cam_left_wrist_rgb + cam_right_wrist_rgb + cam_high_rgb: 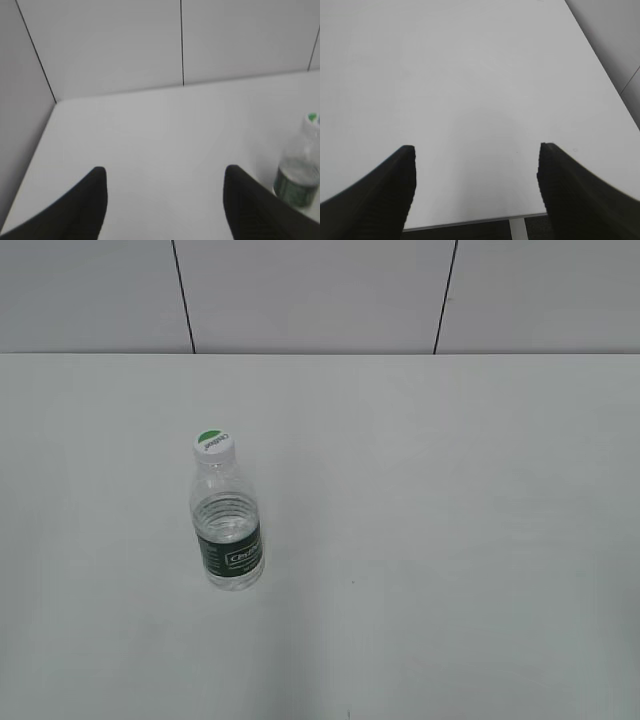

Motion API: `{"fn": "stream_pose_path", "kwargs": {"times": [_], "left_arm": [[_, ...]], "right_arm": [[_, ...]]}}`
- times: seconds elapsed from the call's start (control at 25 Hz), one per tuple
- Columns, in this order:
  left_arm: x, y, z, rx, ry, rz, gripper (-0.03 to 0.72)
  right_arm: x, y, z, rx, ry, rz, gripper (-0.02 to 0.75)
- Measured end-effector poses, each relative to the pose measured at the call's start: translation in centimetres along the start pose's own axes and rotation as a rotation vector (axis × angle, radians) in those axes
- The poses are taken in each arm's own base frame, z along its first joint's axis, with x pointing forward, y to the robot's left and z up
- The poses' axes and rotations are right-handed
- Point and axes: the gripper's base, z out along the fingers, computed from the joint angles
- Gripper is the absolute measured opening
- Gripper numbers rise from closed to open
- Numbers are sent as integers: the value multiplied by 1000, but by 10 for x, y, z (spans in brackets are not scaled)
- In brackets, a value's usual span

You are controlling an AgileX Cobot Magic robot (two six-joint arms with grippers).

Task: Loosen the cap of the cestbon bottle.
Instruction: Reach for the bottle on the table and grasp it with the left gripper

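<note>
The cestbon bottle [228, 535] stands upright on the white table, left of centre in the exterior view, clear with a dark green label band. Its white cap [214, 444] with a green half-circle sits on top. The bottle also shows at the right edge of the left wrist view [298, 172], with the cap [312, 120] on it. My left gripper [165, 175] is open and empty, to the left of the bottle. My right gripper [476, 152] is open and empty above the table's front edge. Neither gripper shows in the exterior view.
The white table [450, 540] runs back to a white panelled wall [320, 290]. A side wall [20, 125] borders the table's left in the left wrist view. The table's front edge [470, 222] and right edge show in the right wrist view.
</note>
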Motion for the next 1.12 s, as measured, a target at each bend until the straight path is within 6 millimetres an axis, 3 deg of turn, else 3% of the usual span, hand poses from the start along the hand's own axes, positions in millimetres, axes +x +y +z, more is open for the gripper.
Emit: {"fn": "stream_pose_path", "kwargs": {"times": [0.4,0.92,1.12], "left_arm": [[24,2,58,-33,-144,-7,416],[26,5,118,-46,-102,-16,416],[36,5,147,-42,-28,2,416]], "right_arm": [[0,0,0,0,0,0,583],[0,0,0,-1,0,0,583],[0,0,0,-2,0,1,583]]}}
